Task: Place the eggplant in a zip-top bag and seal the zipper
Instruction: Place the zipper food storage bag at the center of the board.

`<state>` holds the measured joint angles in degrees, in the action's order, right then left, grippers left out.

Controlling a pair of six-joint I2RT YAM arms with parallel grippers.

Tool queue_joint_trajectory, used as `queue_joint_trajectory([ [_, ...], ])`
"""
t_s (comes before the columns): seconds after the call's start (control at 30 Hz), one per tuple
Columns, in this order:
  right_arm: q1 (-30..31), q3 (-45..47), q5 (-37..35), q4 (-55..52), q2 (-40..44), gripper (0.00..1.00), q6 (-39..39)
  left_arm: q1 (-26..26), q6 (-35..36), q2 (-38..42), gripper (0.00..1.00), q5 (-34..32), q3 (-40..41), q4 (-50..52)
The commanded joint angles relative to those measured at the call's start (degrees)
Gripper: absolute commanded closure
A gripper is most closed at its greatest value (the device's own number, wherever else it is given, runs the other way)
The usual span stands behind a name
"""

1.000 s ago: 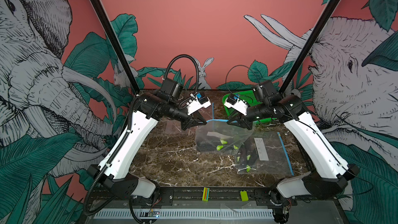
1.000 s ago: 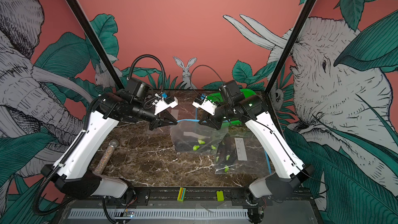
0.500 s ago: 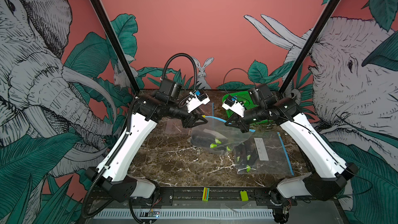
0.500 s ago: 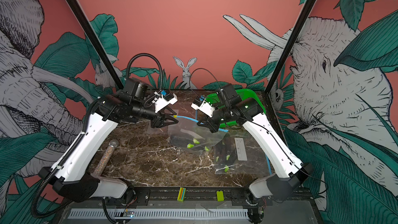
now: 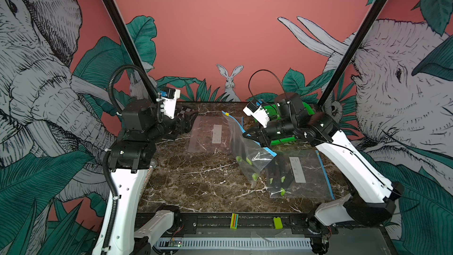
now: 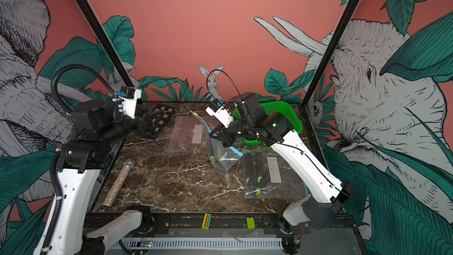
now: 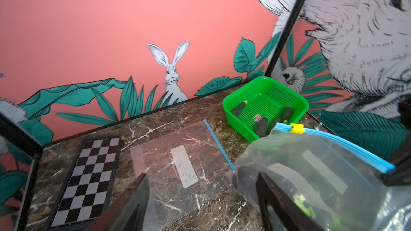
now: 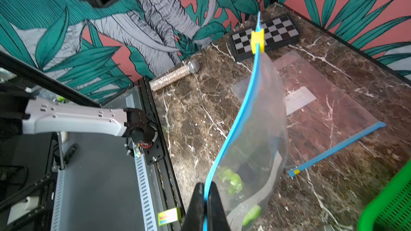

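While your right jaws clench the blue zipper of the zip-top bag in both top views, the bag hangs from them over the table, eggplant seemingly inside. Left wrist: left jaws stand released, apart from the bag. Right wrist: zipper pinched between jaws.

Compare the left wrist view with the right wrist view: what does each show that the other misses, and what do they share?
Only the left wrist view looks into the green basket, where eggplants lie, and shows the left gripper open. Only the right wrist view shows the glittery microphone and the right gripper shut on the blue zipper edge of the held bag. Both show that bag with its yellow slider, the empty bag lying flat, and the chessboard.
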<state>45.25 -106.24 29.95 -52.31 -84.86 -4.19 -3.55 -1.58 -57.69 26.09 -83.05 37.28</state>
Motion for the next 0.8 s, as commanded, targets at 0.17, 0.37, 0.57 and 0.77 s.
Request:
queue_joint_trajectory([
  [0.17, 7.2, -4.2, -9.7, 11.5, -8.4, 1.0, -12.9, 10.2, -12.3, 1.8, 0.21, 4.8, 7.5, -7.3],
  [0.37, 8.9, 0.3, -15.9, 18.2, -7.6, 1.0, -19.0, 11.1, -14.4, 0.6, 0.21, 7.9, 8.7, -10.4],
  [0.57, 4.8, 19.5, -20.0, 23.9, 2.0, 1.0, -27.7, 11.1, -15.4, 0.4, 0.23, 11.2, 8.9, -12.5],
  [0.77, 3.1, 36.2, -24.2, 24.3, 8.4, 1.0, -31.2, 11.1, -14.8, 1.3, 0.22, 10.5, 10.5, -12.0],
])
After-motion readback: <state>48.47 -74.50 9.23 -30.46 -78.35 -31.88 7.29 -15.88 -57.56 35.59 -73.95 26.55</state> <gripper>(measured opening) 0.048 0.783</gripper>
